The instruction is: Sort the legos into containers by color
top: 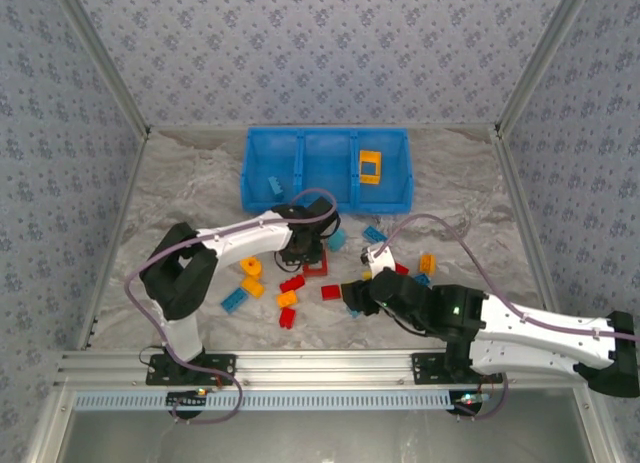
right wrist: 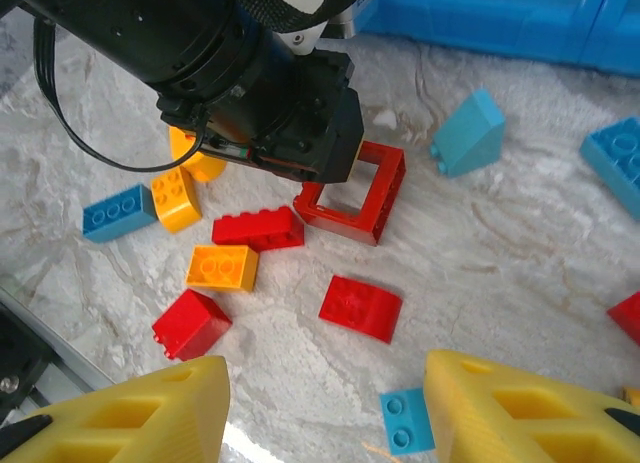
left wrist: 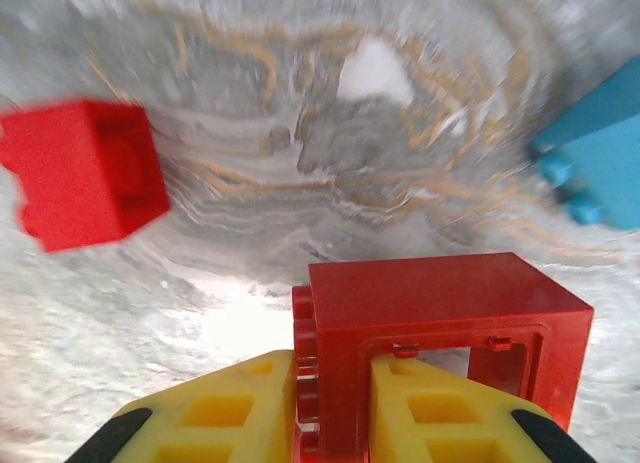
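Observation:
My left gripper [left wrist: 335,388] is shut on one side of a red open square frame [left wrist: 440,318], a yellow finger on each face of that side. In the top view this gripper [top: 308,253] is low over the table just in front of the blue three-compartment bin [top: 325,132]. My right gripper [right wrist: 325,413] stands open above loose legos: a red curved piece [right wrist: 360,308], a small blue brick [right wrist: 408,421], a red cube [right wrist: 190,323] and an orange brick [right wrist: 222,267]. The bin holds a yellow frame [top: 370,166] on the right and a blue brick [top: 273,187] on the left.
Several more bricks lie around the held frame: a long red brick [right wrist: 258,228], a light blue slope [right wrist: 468,133] and a blue brick [right wrist: 118,211]. The left arm [top: 240,238] reaches across the middle. Patterned walls enclose the table on three sides.

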{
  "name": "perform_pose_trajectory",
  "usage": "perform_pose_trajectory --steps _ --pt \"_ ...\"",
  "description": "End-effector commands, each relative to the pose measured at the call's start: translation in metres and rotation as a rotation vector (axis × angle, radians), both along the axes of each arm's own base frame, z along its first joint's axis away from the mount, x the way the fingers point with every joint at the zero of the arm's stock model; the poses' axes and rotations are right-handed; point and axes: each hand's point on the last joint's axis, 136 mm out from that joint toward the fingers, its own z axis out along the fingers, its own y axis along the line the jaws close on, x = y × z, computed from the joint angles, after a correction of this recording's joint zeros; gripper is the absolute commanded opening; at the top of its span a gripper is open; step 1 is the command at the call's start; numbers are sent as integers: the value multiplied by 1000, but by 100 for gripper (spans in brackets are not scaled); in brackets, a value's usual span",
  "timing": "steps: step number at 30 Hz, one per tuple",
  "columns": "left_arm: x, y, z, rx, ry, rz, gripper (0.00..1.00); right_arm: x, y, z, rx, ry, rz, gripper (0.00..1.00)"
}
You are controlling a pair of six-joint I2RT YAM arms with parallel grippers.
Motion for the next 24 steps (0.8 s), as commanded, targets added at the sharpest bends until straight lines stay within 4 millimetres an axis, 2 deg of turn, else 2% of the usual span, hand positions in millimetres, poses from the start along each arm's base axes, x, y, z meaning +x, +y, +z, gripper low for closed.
perform_pose_trajectory --steps 1,3,8,12,17,24 --pt "25 0 65 10 -135 -44 25 17 -10 32 8 -71 -72 55" --pt "40 -4 80 7 -161 -56 25 28 -13 46 -8 -124 -85 55" --pt "96 -14 103 -2 -212 -63 25 67 -19 81 -43 -234 -200 55" --pt "142 -26 118 -16 -260 -83 24 97 -12 97 -95 -314 -272 56" --pt "189 -39 115 0 -302 -113 24 127 1 103 -148 -365 -347 57" --pt "239 -38 90 -47 -329 -77 24 142 5 103 -125 -358 -374 57"
